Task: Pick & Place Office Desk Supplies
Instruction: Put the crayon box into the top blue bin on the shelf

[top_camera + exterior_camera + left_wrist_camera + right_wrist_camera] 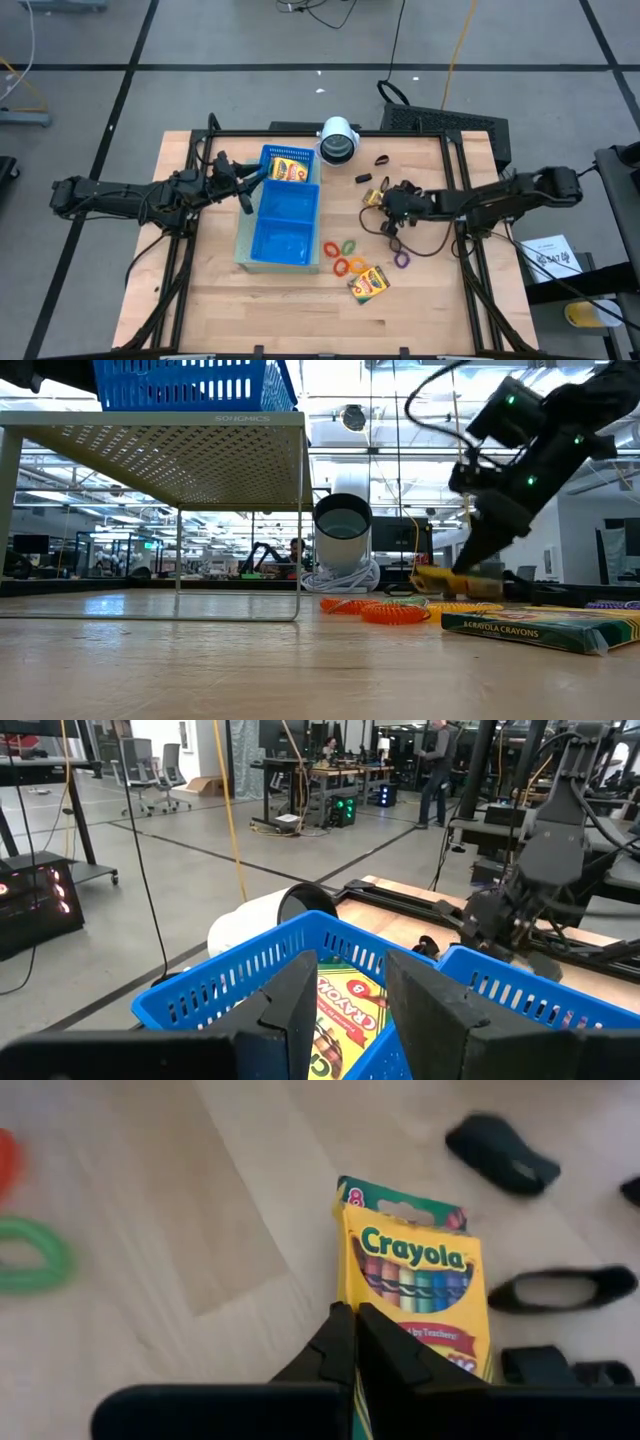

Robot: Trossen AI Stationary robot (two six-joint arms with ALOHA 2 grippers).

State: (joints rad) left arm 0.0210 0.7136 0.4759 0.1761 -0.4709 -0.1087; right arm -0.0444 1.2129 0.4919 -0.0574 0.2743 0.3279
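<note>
Nearest the low camera lies a crayon box (540, 628), flat on the wooden counter (200, 290), with orange rings (395, 614) just behind it. Taking the blue tray (280, 215) as landmark: this crayon box (368, 284) lies off the tray's near right corner, and the coloured rings (343, 256) (red, orange, green) lie just beside that same corner, between tray and box. A purple ring (402, 259) lies farther right of the tray, apart from the others.

Right hand (384, 198) sits to the right of the tray, low over the counter. Its fingers (345, 1342) are pressed together, their tips meeting at the edge of a second crayon box (420, 1290); the box is pinched between them. Small black clips (500, 1152) lie on the counter close around this box, on its far side.

Left hand (245, 188) hovers at the tray's left edge, over its far compartment. Its fingers (300, 1010) stand partly spread, with nothing seen between them. A third crayon box (288, 172) lies inside that far compartment.

White cylinder (338, 140) stands at the tray's far right corner, close beside it.
</note>
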